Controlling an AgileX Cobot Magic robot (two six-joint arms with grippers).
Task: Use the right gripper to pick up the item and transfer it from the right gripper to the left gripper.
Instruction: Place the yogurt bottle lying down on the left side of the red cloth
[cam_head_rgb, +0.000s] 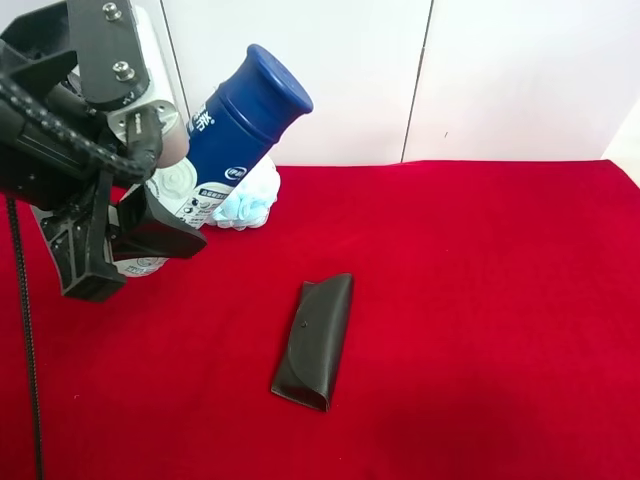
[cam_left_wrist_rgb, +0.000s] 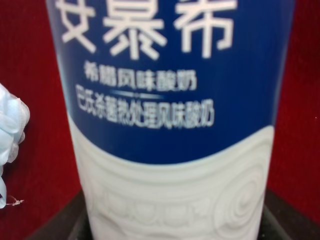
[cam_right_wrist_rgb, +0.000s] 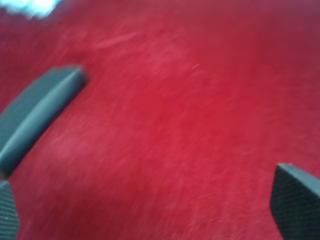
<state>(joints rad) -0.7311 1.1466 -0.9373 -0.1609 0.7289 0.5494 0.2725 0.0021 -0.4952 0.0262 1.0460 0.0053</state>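
Observation:
The item, a bottle (cam_head_rgb: 235, 130) with a dark blue top and white lower body, is tilted and held off the red cloth by the arm at the exterior high view's left. The left wrist view shows the bottle (cam_left_wrist_rgb: 170, 100) filling the frame between black fingers (cam_left_wrist_rgb: 292, 215), so this is my left gripper (cam_head_rgb: 130, 255), shut on the bottle's white lower part. My right gripper (cam_right_wrist_rgb: 150, 210) is open and empty above the red cloth, with its pads (cam_right_wrist_rgb: 295, 200) wide apart. It is out of the exterior high view.
A flat black glasses case (cam_head_rgb: 315, 340) lies mid-cloth; it appears blurred in the right wrist view (cam_right_wrist_rgb: 35, 115). A light blue mesh sponge (cam_head_rgb: 250, 205) sits behind the bottle near the white back wall, and also shows in the left wrist view (cam_left_wrist_rgb: 10, 130).

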